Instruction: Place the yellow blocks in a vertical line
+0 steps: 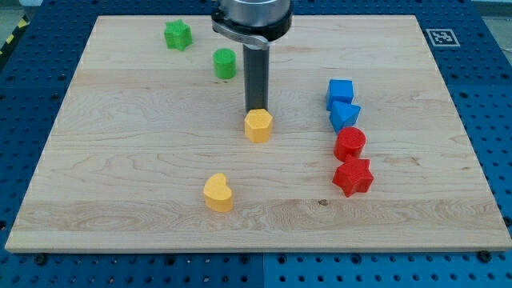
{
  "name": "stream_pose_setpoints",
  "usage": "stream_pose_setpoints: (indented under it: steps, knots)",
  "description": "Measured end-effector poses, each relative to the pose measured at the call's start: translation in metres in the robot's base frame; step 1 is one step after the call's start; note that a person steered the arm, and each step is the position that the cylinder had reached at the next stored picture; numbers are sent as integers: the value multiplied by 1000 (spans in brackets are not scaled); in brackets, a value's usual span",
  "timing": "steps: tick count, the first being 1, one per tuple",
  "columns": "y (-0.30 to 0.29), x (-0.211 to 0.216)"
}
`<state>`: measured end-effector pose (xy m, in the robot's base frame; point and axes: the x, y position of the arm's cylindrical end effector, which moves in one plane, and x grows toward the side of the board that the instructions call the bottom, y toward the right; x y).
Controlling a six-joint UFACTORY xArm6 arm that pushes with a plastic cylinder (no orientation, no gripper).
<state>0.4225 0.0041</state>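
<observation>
A yellow hexagon block (258, 126) lies near the board's middle. A yellow heart block (218, 193) lies below it and to the view's left. My tip (256, 110) stands right at the hexagon's top edge, touching or almost touching it. The rod rises straight up from there to the arm's dark flange at the view's top.
A green star block (178, 35) and a green cylinder (225, 63) lie at the upper left. A blue cube (340, 93), a blue triangle block (345, 117), a red cylinder (350, 144) and a red star block (353, 177) form a column at the right. The wooden board (120, 160) sits on a blue pegboard table.
</observation>
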Motion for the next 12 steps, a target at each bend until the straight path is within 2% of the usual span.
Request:
stream_pose_setpoints:
  steps: [1, 4, 7, 12]
  knots:
    - [22, 3]
    - [-22, 24]
    - [-22, 48]
    - [-22, 56]
